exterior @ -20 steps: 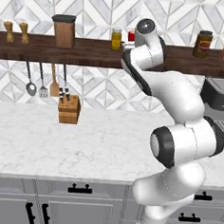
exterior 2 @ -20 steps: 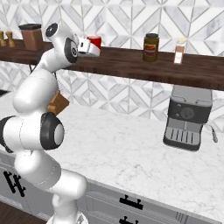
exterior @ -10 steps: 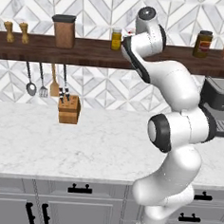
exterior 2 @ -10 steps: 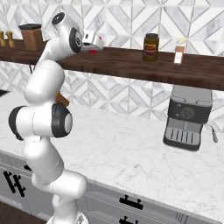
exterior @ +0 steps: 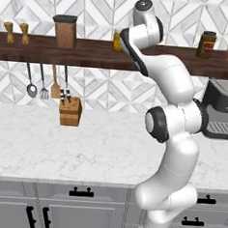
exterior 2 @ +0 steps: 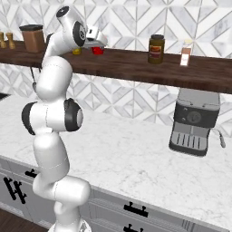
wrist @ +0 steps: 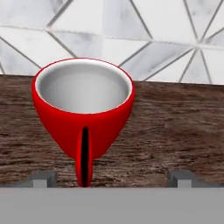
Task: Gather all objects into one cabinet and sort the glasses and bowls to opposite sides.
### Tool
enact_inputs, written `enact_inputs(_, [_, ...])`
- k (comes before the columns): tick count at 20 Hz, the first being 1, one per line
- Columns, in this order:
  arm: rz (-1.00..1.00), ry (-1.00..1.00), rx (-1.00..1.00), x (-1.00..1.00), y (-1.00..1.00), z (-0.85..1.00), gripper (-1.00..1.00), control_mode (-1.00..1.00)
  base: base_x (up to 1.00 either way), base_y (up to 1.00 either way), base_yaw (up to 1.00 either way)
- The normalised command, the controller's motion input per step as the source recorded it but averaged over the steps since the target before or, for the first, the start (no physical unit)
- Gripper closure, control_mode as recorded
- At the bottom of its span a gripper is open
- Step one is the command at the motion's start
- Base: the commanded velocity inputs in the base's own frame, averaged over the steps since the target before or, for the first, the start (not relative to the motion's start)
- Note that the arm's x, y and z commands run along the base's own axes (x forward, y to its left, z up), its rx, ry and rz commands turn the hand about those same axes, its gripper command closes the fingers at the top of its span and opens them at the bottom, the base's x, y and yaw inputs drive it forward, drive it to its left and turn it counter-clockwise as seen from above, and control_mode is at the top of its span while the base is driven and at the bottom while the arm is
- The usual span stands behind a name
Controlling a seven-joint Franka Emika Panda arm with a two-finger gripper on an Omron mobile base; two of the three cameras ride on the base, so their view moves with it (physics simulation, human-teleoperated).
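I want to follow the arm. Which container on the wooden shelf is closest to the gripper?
The red cup, directly in front of the open gripper; the yellow-filled jar and brown-lidded jar stand off to its sides.

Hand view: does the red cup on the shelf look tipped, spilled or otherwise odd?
Nothing stands out. The red cup stands upright on the dark wooden shelf, handle toward the camera, its pale inside holding nothing. The open gripper is close but not touching it.

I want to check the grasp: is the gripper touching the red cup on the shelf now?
Apart. In the hand view the red cup stands on the wooden shelf, and both fingertips of the open gripper show shelf between them and the cup.
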Motion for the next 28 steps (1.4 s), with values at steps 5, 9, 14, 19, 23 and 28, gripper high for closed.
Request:
enact_inputs(5, [0.0, 0.0, 0.0, 0.05, 0.0, 0.02, -1.0, -1.0, 0.0, 0.0, 0.0])
enact_inputs(9, [0.0, 0.0, 0.0, 0.04, 0.03, 0.0, -1.0, -1.0, 0.0, 0.0, 0.0])
enact_inputs(14, [0.0, 0.0, 0.0, 0.06, 0.03, 0.0, -1.0, -1.0, 0.0, 0.0, 0.0])
enact_inputs(19, [0.01, 0.0, 0.0, 0.1, 0.24, -0.07, -1.0, -1.0, 0.0, 0.0, 0.0])
enact_inputs(23, [0.01, 0.0, 0.0, 0.09, 0.28, -0.04, -1.0, -1.0, 0.0, 0.0, 0.0])
enact_inputs(28, [0.04, 0.0, 0.0, 0.0, 0.29, -0.03, -1.0, -1.0, 0.0, 0.0, 0.0])
